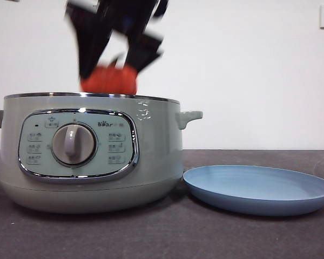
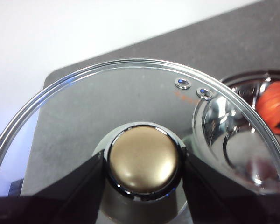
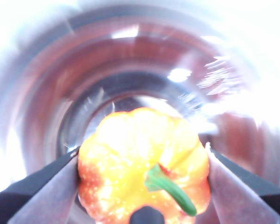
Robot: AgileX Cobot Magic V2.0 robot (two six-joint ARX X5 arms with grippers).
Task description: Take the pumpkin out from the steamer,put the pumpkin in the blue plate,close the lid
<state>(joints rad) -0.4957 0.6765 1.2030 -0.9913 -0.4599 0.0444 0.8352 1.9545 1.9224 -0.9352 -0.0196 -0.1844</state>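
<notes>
Pumpkin (image 3: 144,168) is clamped between right gripper (image 1: 110,73) jaws, apparently just above the steamer (image 1: 92,154) rim. Lid (image 2: 130,135) knob is clamped by left gripper (image 2: 142,175). Plate (image 1: 259,189) sits beside steamer.

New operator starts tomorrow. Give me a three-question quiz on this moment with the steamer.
1. True or false: the pumpkin already lies on the blue plate.
2. What does the left gripper hold? A) lid B) plate C) dial
3. Fill in: the right gripper holds the pumpkin above the open ____.

Key: 1 false, it hangs in the gripper over the steamer. 2 A, the lid, gripped by its knob. 3 steamer.
</notes>
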